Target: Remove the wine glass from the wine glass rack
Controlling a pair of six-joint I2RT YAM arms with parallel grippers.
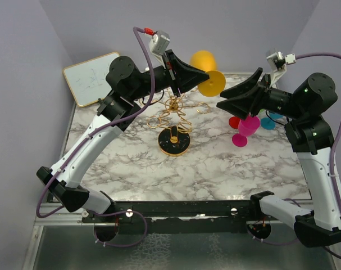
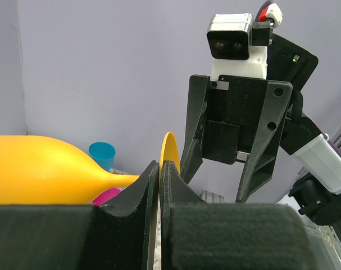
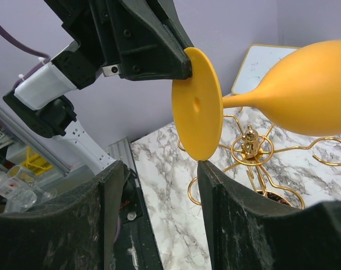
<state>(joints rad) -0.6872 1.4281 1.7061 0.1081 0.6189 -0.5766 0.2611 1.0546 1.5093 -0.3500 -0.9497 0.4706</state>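
Light, slick-looking wine glass (image 3: 310,84); left jaws clamp its foot, right jaws apart; you grab the foot.

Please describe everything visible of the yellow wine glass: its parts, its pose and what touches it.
The yellow-orange wine glass looks like opaque matte plastic: a rounded bowl, a thin stem and a flat round foot. It lies nearly horizontal in the air above the gold wire rack, free of its rings. The shut left gripper pinches the foot's edge. The open right gripper stands just under the foot; contact is unclear.
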